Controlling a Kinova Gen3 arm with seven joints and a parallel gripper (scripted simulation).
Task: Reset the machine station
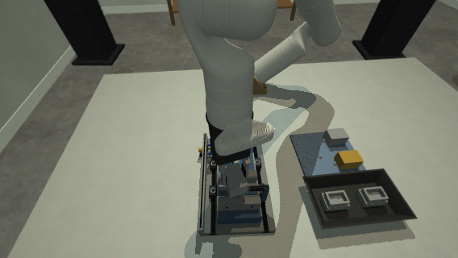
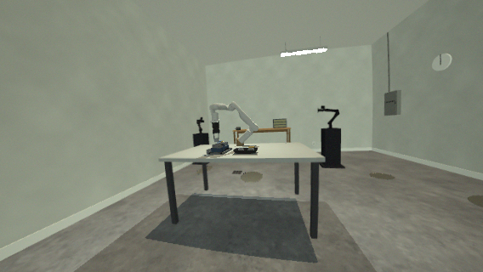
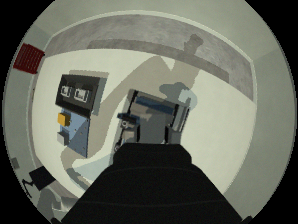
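My gripper (image 1: 235,174) (image 2: 216,143) is shut on a plain gray aluminum blank (image 1: 238,186) and holds it low over the open vise (image 1: 238,214) (image 2: 218,149) (image 3: 158,117), between the jaws. The short work stop rod (image 1: 258,188) sticks out at the blank's right side. I cannot tell whether the blank rests on the low bars. A gray blank (image 1: 336,136) and a yellow brass blank (image 1: 348,159) (image 3: 63,117) lie on the blue infeed plate (image 1: 310,150). Two pocketed finished parts (image 1: 335,200) (image 1: 372,195) (image 3: 79,92) lie pocket up in the black outfeed tray (image 1: 398,197). In the wrist view a dark mass hides my fingers.
The arm's white links (image 1: 230,81) rise over the vise and hide its far end. The vise stands mid-front on the white table (image 1: 121,141); plate and tray sit to its right. Black pedestals stand on the floor beyond the table.
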